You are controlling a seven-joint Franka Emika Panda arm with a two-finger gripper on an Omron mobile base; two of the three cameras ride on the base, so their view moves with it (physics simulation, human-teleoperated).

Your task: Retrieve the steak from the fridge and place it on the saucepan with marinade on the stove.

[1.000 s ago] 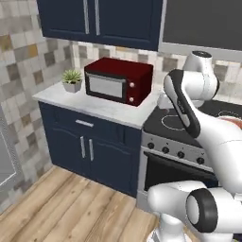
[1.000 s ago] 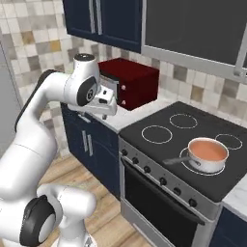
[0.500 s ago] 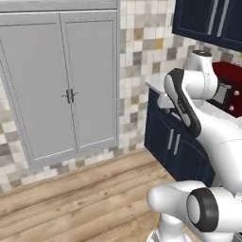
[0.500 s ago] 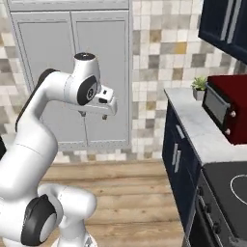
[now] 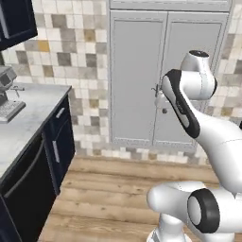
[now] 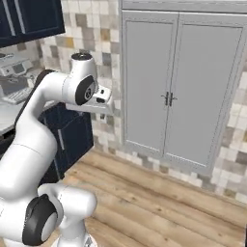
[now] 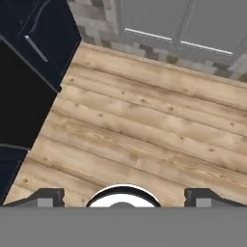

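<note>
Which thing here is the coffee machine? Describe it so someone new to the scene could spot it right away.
Start at the tall grey double-door cabinet in the tiled wall, then look left to the grey counter over dark blue cupboards. The coffee machine stands at the counter's far left end, a boxy silver appliance and the one thing seen on it.

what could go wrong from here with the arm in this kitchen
The grey double doors are shut, so nothing behind them can be reached yet. The gripper is open, holds nothing and faces the wood floor, not the small door handles. The dark cabinet stands close beside the arm and might be clipped.
</note>
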